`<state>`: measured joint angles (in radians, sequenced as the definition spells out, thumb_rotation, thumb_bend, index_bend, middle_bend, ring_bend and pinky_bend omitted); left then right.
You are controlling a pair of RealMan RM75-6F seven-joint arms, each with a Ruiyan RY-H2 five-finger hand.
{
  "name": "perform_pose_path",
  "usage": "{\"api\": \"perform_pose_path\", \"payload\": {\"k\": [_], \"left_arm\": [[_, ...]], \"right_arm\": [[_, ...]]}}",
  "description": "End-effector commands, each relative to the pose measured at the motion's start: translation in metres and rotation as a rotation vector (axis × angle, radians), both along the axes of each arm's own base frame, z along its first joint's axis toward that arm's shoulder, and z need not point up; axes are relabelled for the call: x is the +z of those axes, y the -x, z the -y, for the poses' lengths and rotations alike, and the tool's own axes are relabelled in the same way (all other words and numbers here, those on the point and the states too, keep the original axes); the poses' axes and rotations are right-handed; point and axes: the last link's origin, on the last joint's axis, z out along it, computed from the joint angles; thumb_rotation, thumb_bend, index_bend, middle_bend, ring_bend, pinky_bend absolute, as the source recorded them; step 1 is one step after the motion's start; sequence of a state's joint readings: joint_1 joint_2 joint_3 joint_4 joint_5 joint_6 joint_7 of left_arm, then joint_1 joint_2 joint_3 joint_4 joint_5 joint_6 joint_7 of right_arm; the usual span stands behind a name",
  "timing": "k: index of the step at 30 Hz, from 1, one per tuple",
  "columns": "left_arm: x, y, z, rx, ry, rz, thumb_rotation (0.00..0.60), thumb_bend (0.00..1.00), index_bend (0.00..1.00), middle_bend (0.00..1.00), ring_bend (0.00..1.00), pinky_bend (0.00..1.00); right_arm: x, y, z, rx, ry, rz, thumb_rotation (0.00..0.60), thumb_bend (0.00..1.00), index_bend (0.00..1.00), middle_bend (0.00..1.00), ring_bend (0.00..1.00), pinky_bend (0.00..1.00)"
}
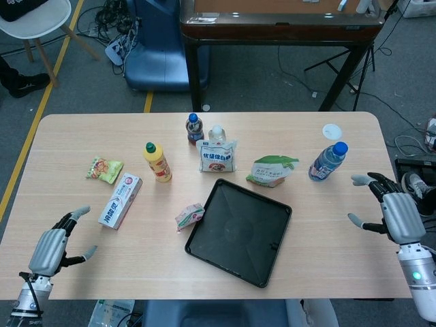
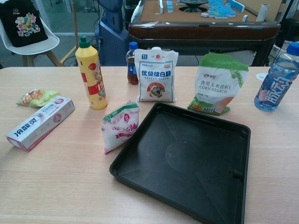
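Note:
An empty black tray (image 1: 204, 240) (image 2: 140, 172) lies at the table's middle front. Behind it stand a white sugar bag (image 1: 218, 157) (image 2: 157, 77), a green-topped corn starch bag (image 1: 272, 170) (image 2: 218, 84), a dark cola bottle (image 1: 194, 128) (image 2: 132, 63) and a yellow squeeze bottle (image 1: 157, 162) (image 2: 91, 74). A small pink-white packet (image 1: 189, 216) (image 2: 119, 126) leans by the tray's left edge. My left hand (image 1: 56, 245) hovers open at the front left, nearest the toothpaste box (image 1: 120, 201) (image 2: 39, 122). Open too, my right hand (image 1: 395, 212) is at the right edge, nearest the blue water bottle (image 1: 327, 162) (image 2: 276, 84).
A snack packet (image 1: 103, 169) (image 2: 36, 97) lies at the left. A white lid (image 1: 332, 131) rests behind the water bottle. Beyond the table are a dark wooden table (image 1: 279, 24), a blue machine base (image 1: 160, 48) and a white chair (image 1: 34, 20).

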<state>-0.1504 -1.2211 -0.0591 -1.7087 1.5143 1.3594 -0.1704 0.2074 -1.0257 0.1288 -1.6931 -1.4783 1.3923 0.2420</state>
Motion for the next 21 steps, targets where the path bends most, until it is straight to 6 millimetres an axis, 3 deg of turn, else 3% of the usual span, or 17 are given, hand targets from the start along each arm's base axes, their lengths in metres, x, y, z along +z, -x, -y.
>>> {"api": "perform_pose_path", "payload": {"k": [1, 11, 21], "left_arm": [[-0.013, -0.01, -0.017, -0.041, 0.08, 0.065, 0.6, 0.22, 0.11, 0.18, 0.15, 0.23], [-0.07, -0.042, -0.053, -0.13, 0.295, 0.169, 0.6, 0.22, 0.1, 0.18, 0.15, 0.23], [-0.113, -0.064, -0.089, -0.166, 0.343, 0.175, 0.6, 0.21, 0.1, 0.18, 0.15, 0.23]], "right_arm": [[0.002, -0.001, 0.001, 0.001, 0.006, 0.002, 0.6, 0.17, 0.25, 0.33, 0.16, 0.2], [0.004, 0.0, -0.001, -0.014, 0.004, -0.005, 0.6, 0.16, 0.25, 0.33, 0.16, 0.2], [0.005, 0.006, -0.004, -0.038, 0.002, -0.008, 0.6, 0.17, 0.25, 0.33, 0.16, 0.2]]}}
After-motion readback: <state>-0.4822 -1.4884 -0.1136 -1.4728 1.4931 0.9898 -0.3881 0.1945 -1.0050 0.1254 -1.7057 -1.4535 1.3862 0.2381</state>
